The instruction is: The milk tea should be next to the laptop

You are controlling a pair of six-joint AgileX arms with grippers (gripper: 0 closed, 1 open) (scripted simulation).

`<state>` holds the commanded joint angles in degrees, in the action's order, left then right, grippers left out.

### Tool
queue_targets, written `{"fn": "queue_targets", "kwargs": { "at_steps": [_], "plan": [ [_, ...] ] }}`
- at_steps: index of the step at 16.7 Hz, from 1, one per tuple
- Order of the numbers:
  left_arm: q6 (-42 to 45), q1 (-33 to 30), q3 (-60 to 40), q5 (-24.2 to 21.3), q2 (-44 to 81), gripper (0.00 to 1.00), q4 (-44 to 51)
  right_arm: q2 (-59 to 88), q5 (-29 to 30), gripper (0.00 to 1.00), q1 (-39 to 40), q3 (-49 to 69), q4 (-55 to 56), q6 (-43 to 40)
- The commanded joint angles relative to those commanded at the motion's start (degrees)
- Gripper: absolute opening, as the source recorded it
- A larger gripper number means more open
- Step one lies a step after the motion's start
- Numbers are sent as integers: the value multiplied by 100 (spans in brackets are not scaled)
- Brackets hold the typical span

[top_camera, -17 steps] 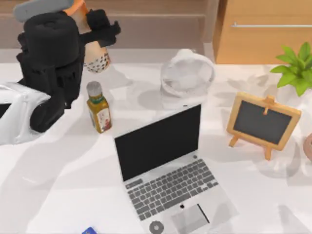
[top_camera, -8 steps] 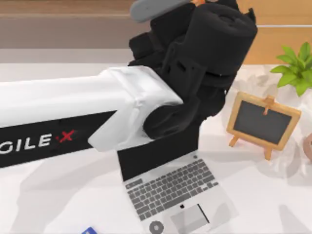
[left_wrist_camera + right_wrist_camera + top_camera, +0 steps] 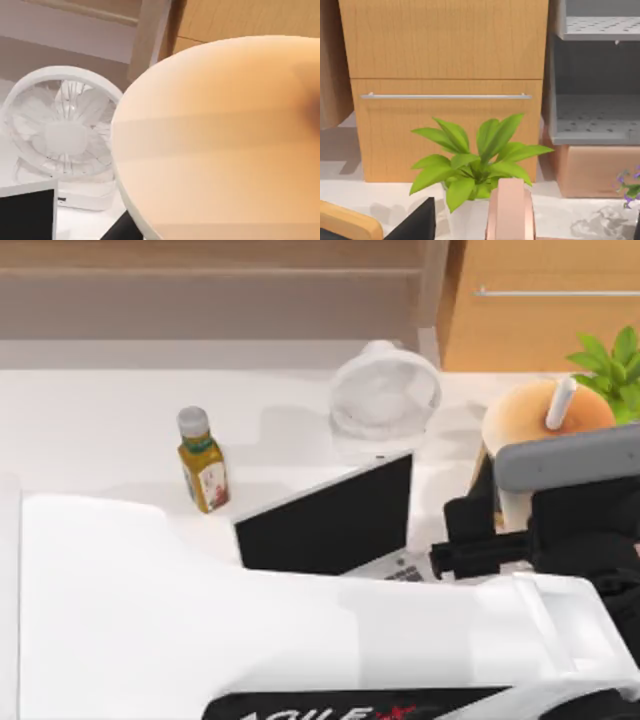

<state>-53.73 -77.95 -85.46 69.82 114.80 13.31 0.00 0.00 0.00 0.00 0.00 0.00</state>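
One arm at work: the left arm's white shell spans the near counter; its black end effector [image 3: 487, 530] sits right of the laptop, clamped on the cup's body, its dark finger showing at the cup's side in the left wrist view.
Milk tea: tall orange-to-cream plastic cup with domed orange-tan lid and white straw [image 3: 545, 420], [image 3: 220, 135], held upright just right of the laptop's screen, in front of the potted plant.
Handling: likely light but top-heavy with liquid, thin-walled and smooth, so it may slip or dent; a mid-body grip below the lid looks safest, never the dome or straw.
Laptop: silver-grey open laptop with matte black flat screen [image 3: 330, 520], rigid, its keyboard mostly covered by the arm.
Yellow bottle: small glossy bottle with grey cap [image 3: 201, 462], left of the laptop.
Fan: round white plastic fan with a grille [image 3: 385, 395], [image 3: 62, 132], behind the screen.
Plant: leafy green plant [image 3: 608, 375], [image 3: 475, 160], far right.
Cabinet: wood-grain drawer front with metal handle [image 3: 445, 95].
Right arm: parked, facing the plant.
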Motion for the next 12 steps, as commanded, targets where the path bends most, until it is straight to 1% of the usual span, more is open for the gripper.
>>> {"fn": "queue_targets", "kwargs": {
  "at_steps": [3,6,11,12],
  "plan": [
    [-323,-408,-173,306,580,0,578,0,0,100,0,0,0,0],
    [-490,-594,-233,452,925,0,895,0,0,100,0,0,0,0],
    [-511,-615,-237,469,970,0,935,0,0,100,0,0,0,0],
    [-509,-527,-279,534,808,0,689,0,0,100,0,0,0,0]
  ]
}}
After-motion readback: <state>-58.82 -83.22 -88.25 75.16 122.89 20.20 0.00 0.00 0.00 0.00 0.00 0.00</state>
